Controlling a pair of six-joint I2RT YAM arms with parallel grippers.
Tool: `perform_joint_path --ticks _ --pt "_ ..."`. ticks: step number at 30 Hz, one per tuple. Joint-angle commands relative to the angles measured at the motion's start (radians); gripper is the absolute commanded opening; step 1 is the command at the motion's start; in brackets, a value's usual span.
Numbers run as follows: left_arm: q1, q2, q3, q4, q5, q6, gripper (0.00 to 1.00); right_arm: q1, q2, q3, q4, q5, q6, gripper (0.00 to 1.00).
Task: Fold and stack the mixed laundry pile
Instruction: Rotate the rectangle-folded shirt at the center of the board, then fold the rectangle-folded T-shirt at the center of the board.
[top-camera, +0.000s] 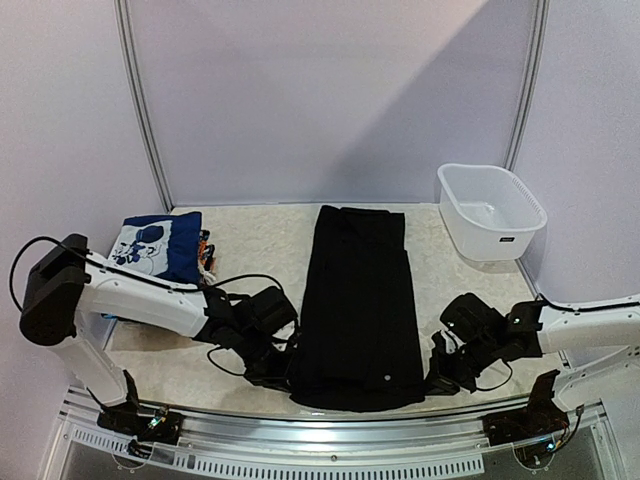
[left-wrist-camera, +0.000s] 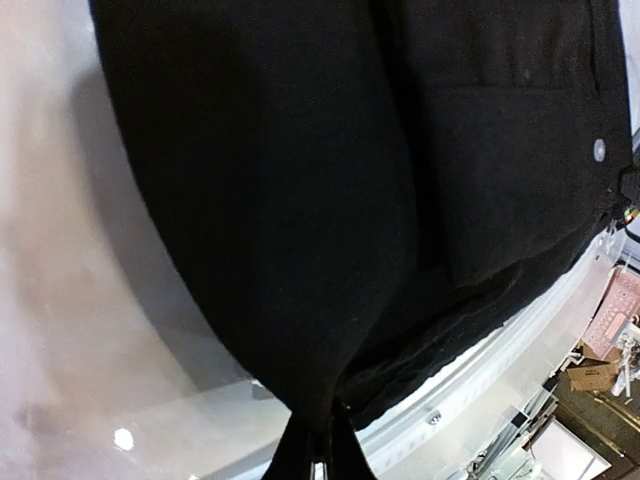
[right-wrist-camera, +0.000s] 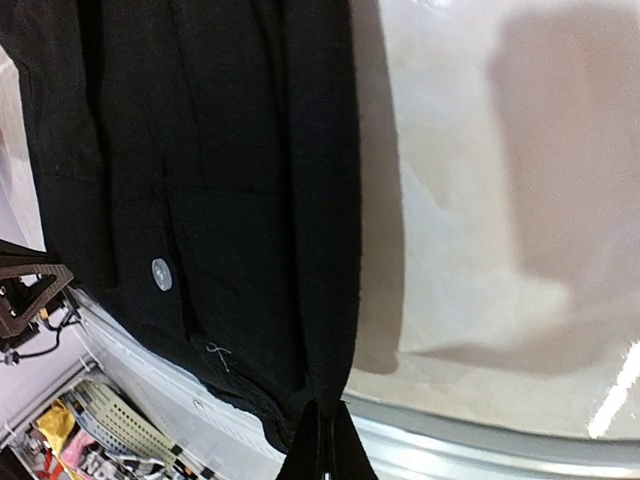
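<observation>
Two near corners of the black garment (top-camera: 360, 300) are pinched, one per tool. The garment lies flat as a long narrow strip down the middle of the surface (top-camera: 250, 235), with its near hem right at the near edge. A folded print piece (top-camera: 155, 245) sits at far left, well apart. The tub (top-camera: 490, 212) is at far right, also apart.

Risks, my read: the likely next step is spreading the near end out in place.
- If the grip catches only the top layer, the strip peels open instead of lying flat.
- If the arms lift unevenly, the hem goes skewed or one corner slips out.
- Dragging low could bunch the cloth.
- A wide swing left could nudge the print piece.

Left tool (top-camera: 275, 372): clenched on the near-left corner, and its wrist view shows the fingertips together with black cloth running into them. Right tool (top-camera: 440, 378): the same on the near-right corner, jaws closed on the hem beside the small button. Neither touches anything else.
</observation>
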Motion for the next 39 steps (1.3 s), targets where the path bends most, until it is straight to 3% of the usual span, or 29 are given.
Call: perform_joint_path --ticks 1,8,13,22,32,39 --pt "-0.097 -0.040 0.010 -0.038 -0.101 -0.119 0.00 0.007 -0.089 -0.019 -0.202 -0.021 -0.061 0.00" --pt "-0.162 -0.068 0.078 -0.101 -0.176 -0.176 0.00 0.006 -0.276 -0.065 -0.236 -0.028 -0.018 0.00" --pt "-0.152 -0.063 0.166 -0.182 -0.193 -0.123 0.00 0.007 -0.326 -0.049 -0.244 0.009 0.002 0.00" --pt "-0.060 -0.061 0.410 -0.412 -0.226 -0.013 0.00 0.004 -0.229 0.242 -0.472 0.210 -0.083 0.00" --pt "0.063 -0.072 0.526 -0.411 -0.187 -0.009 0.00 -0.061 -0.073 0.527 -0.572 0.317 -0.201 0.00" --pt "0.143 -0.032 0.583 -0.379 -0.159 0.016 0.00 -0.161 0.035 0.653 -0.578 0.302 -0.296 0.00"
